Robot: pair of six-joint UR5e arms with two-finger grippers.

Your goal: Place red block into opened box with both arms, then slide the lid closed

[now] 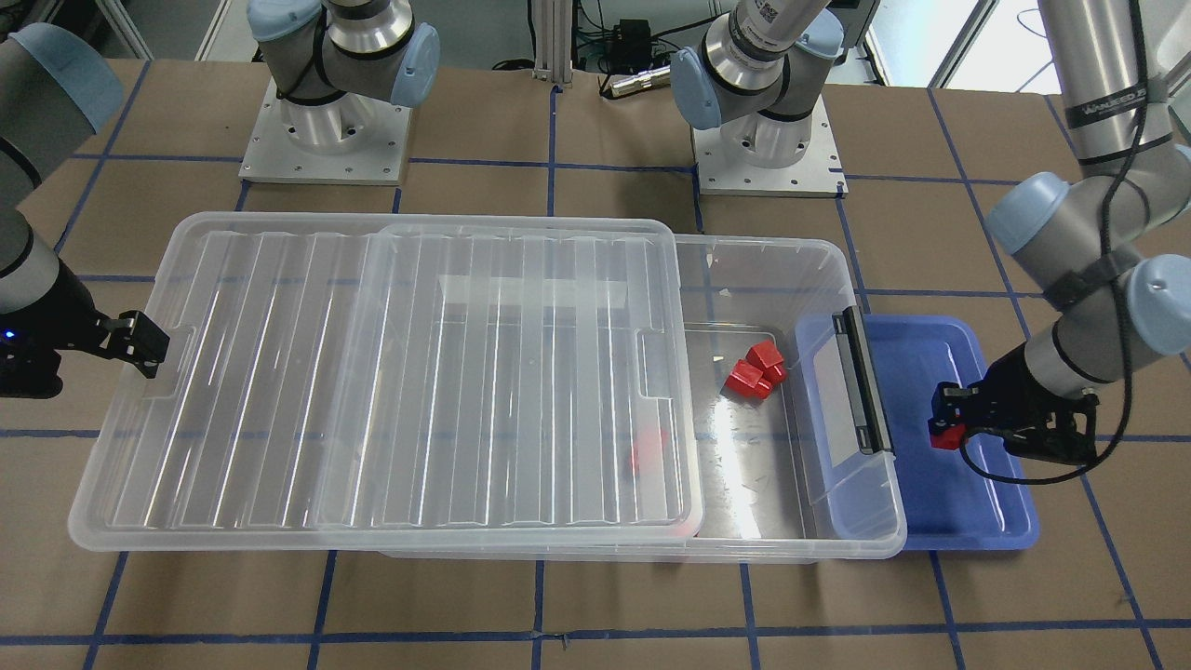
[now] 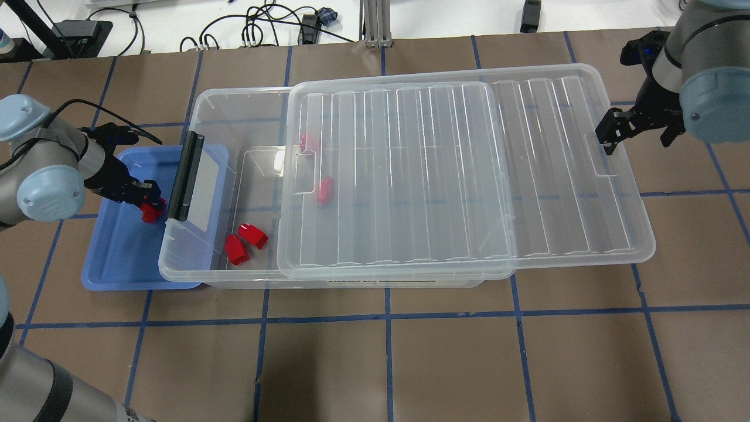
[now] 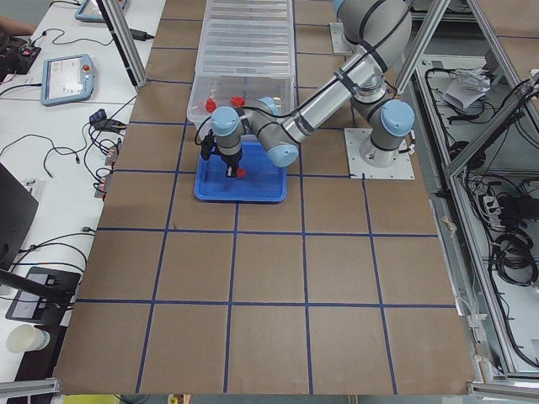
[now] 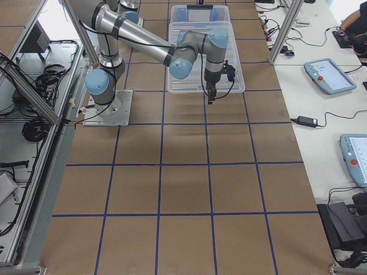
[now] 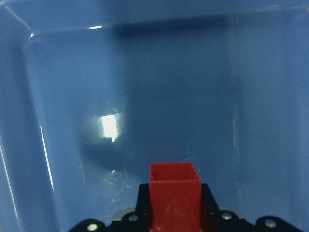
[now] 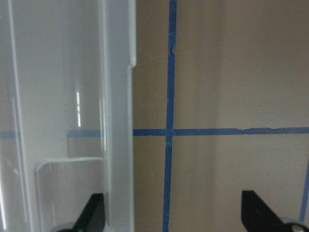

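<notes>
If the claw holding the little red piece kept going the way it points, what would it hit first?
The left gripper points straight down, so the red block it holds would likely touch the blue tray floor first; how far above it hangs is unclear.

red block (image 1: pixel 946 435), blue tray (image 1: pixel 972 507), clear lid (image 1: pixel 260 372) (long ribs)

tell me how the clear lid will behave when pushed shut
The lid likely slides easily, smooth plastic resting on the box rim. Large and thin, it may flex or skew if the right gripper pushes off-centre.
</notes>
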